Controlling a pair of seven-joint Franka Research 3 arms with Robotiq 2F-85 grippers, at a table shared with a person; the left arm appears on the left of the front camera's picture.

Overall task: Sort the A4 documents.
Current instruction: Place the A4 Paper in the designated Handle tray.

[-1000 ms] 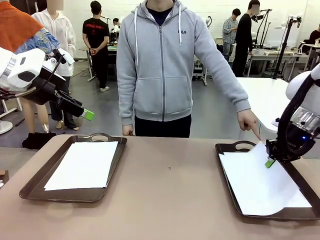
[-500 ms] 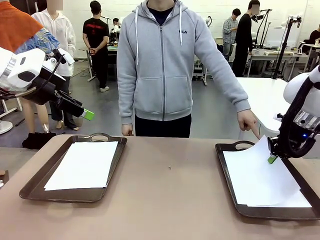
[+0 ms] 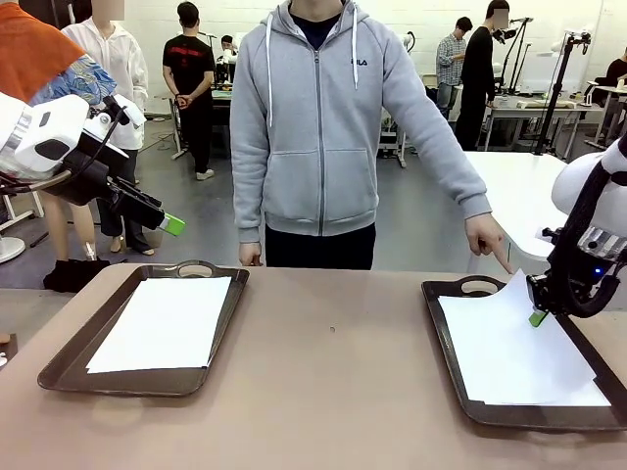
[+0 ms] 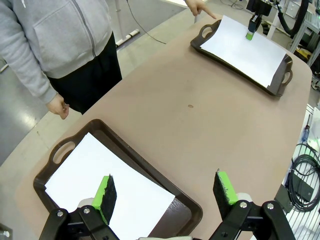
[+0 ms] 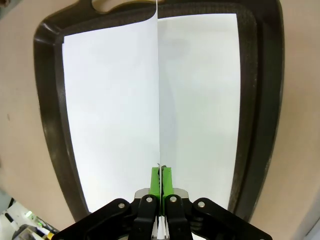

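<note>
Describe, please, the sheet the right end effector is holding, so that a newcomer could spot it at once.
Find the dark brown tray on the table's right side, near the person's pointing hand. White sheets lie in it. The one meant is the top sheet: unlike the flat paper beneath, its far right edge is lifted, pinched in the right end effector.

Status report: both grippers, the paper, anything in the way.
Left gripper open, raised over left tray. Right gripper shut on top sheet, edge lifted off right tray. Person's hand pointing beside it.
</note>
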